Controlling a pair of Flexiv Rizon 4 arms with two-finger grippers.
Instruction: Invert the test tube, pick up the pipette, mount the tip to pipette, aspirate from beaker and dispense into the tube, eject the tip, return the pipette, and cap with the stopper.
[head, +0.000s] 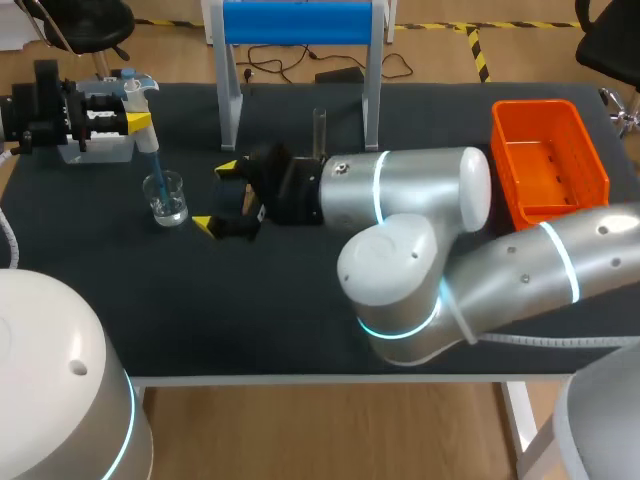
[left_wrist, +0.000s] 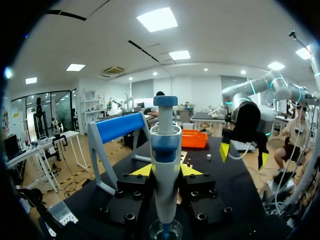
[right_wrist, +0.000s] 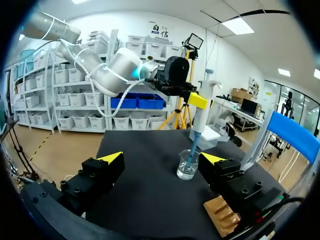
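Left gripper (left_wrist: 166, 171) clamped on pipette (head: 138, 105), its blue tip (head: 157, 168) lowered into beaker (head: 165, 197). Right gripper (head: 217, 197) stands empty, fingers apart, well above the table and some way short of the beaker. Tip depth in the liquid cannot be confirmed; shallow immersion would likely draw air

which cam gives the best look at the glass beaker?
Right wrist view: the small clear glass beaker stands whole, blue pipette tip inside it. Head view shows the beaker small, from above; left wrist view catches only its rim beneath the blue-and-white pipette.
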